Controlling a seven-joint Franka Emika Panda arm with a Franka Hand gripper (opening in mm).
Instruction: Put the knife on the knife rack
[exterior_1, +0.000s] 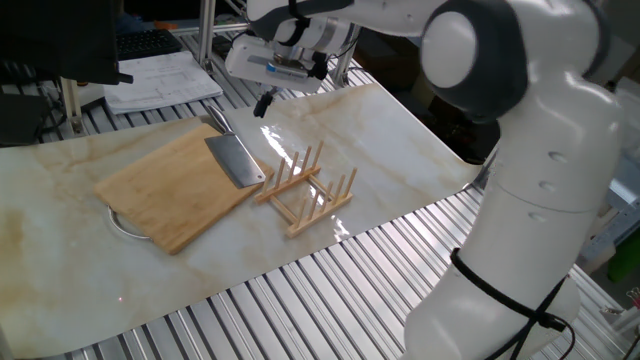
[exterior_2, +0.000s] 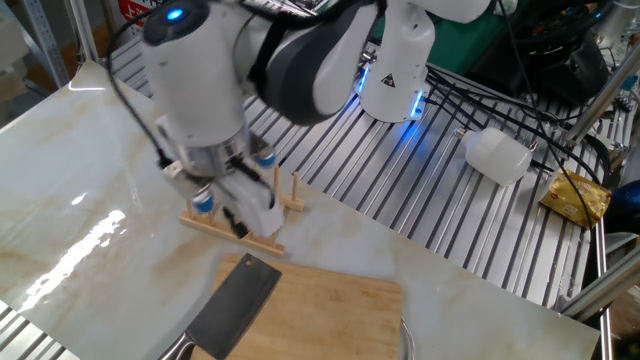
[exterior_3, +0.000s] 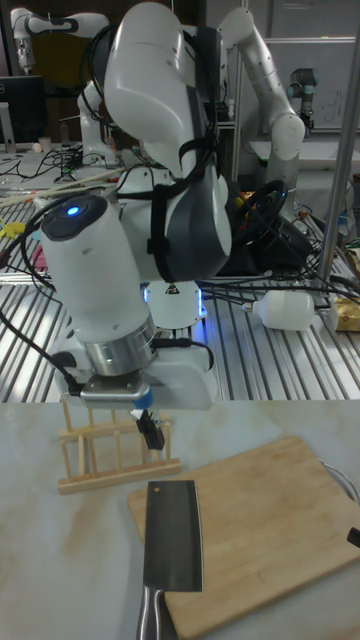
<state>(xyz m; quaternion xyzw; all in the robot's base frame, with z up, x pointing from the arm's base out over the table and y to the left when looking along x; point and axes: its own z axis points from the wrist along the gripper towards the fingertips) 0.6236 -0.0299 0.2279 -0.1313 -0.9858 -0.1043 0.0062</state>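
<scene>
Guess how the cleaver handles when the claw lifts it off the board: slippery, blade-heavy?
The knife lies flat on the cutting board, so grasping the thin blade looks awkward. Its broad steel blade probably outweighs the short handle and may droop. Polished steel likely slips.
</scene>
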